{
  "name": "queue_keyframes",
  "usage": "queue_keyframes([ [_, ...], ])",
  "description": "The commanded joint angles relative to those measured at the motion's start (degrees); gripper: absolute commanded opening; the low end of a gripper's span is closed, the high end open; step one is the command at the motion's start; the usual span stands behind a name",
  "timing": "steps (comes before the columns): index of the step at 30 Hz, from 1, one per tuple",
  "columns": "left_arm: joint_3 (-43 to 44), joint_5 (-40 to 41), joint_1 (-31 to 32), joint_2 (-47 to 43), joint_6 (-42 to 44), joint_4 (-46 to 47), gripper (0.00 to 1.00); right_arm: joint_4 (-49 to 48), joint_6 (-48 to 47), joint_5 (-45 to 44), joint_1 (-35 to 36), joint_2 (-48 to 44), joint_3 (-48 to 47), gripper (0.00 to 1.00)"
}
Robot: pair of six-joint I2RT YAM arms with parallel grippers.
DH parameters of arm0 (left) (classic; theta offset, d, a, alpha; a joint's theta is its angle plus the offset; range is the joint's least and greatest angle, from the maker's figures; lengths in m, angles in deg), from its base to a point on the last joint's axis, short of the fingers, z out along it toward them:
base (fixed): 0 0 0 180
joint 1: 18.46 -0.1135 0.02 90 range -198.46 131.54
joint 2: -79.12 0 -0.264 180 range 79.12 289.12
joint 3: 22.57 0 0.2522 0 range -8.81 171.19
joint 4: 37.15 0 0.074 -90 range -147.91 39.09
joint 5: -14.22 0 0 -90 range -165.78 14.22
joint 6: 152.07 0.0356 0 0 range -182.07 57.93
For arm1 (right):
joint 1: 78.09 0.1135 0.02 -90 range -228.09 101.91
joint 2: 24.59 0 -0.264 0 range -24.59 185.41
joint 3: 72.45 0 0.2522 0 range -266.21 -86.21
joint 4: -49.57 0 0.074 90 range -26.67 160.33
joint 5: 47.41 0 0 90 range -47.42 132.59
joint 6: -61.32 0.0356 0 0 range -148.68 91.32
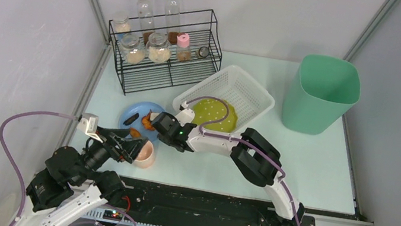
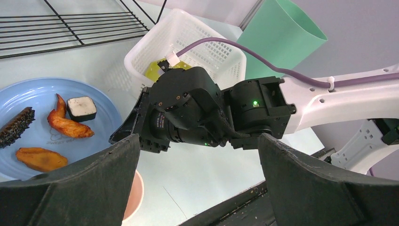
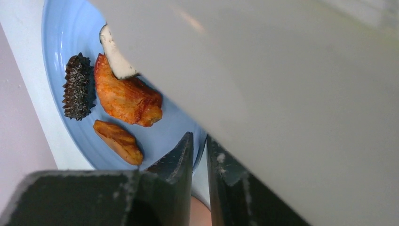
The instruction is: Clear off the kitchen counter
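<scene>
The round light-blue plate [image 1: 140,107] sits at the front left of the pale mint-green surface [image 1: 310,165], just in front of the black wire rack [image 1: 162,74]. It carries loose food: a dark spiny piece [image 3: 77,87], an orange fried piece [image 3: 127,96] and a smaller orange one near the rim.

The right hand [image 3: 200,141] reaches in from the plate's right side. Its fingers are drawn narrow with the near-right rim between them, which reads as a pinch on the edge, though I cannot tell how firm it is. The rest of the plate lies to the left of that hand, away from the wrist, so any lift will hang the loaded side outward from the grip.

The left hand [image 1: 135,150] hovers wide and holds nothing. It is well above the small pink cup [image 1: 146,156] standing at the plate's front edge, and the right hand is the nearer hand to that cup.

The white perforated plastic basket [image 1: 249,93] lies behind and to the right of the right hand. The tall mint-green bin [image 1: 320,95] stands further right. Carrying the plate either way likely means swinging right while keeping it level.
</scene>
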Motion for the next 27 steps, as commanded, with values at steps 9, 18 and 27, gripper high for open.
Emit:
queue_keyframes([
  [9,-0.04,1.32,0.14,-8.78,-0.71,1.15,0.98,-6.06,-5.21,0.34,-0.75,1.28,0.91,0.00],
  [18,-0.03,1.36,0.18,-8.69,-0.79,1.14,0.98,-5.89,-8.27,-1.79,0.27,-2.02,-0.59,0.00],
  [27,-0.09,1.39,0.14,-8.69,-0.83,1.13,0.98,-3.19,-10.05,-0.63,-0.16,0.52,-9.38,0.00],
])
